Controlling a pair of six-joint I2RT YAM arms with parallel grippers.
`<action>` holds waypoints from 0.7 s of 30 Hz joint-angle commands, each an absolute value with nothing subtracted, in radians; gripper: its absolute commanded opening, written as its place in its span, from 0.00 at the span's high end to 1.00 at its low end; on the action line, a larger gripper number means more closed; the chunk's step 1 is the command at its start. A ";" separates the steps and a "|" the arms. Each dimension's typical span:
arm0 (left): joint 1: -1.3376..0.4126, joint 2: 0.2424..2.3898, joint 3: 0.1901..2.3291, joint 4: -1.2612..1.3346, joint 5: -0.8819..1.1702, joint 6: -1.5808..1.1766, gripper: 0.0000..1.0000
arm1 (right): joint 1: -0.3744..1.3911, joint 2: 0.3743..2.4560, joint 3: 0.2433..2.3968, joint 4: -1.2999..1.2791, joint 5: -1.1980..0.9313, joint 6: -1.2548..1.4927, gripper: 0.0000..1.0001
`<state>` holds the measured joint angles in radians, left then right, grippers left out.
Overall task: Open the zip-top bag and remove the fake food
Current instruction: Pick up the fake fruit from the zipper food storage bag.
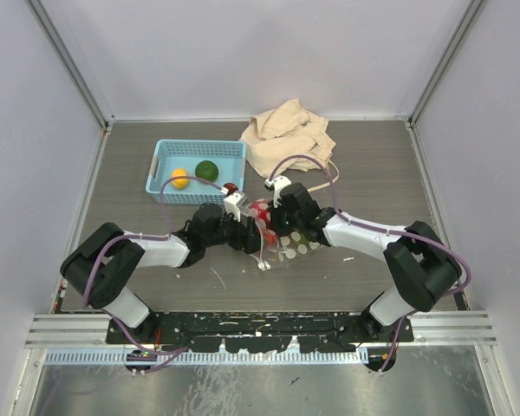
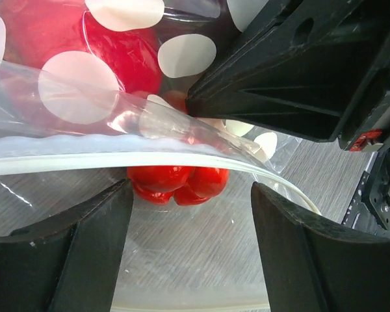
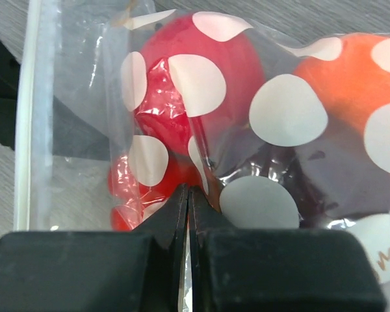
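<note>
Clear bag (image 3: 286,110), white polka dots, white zip strip (image 2: 117,159). Inside the bag: red fruit (image 3: 182,45), orange fruit (image 3: 351,84). Beyond the bag: light blue basket (image 1: 160,165), beige cloth (image 1: 286,134). Grey woodgrain table (image 1: 373,173).

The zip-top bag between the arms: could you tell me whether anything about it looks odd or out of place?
Nothing looks spilled or torn. The zip-top bag is crumpled where the right tool pinches its dotted film, red and orange fake food inside. The left tool is open, the white zip strip running across between its fingers.
</note>
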<state>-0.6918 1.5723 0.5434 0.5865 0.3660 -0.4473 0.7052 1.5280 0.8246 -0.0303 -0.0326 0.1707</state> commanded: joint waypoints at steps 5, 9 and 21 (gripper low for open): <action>-0.703 1.572 0.576 0.626 0.325 -0.403 0.20 | 0.686 1.581 0.855 0.030 -0.205 0.187 0.94; -0.703 1.595 0.598 0.605 0.323 -0.402 0.21 | 0.682 1.605 0.862 0.038 -0.228 0.198 0.94; -0.710 1.526 0.569 0.517 0.317 -0.449 0.19 | 0.658 1.619 0.862 0.029 -0.229 0.223 0.94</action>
<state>-0.7021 1.6012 0.5682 0.5575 0.3355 -0.4374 0.6666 1.6188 0.8356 0.0086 -0.2199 0.2092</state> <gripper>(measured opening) 0.807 0.067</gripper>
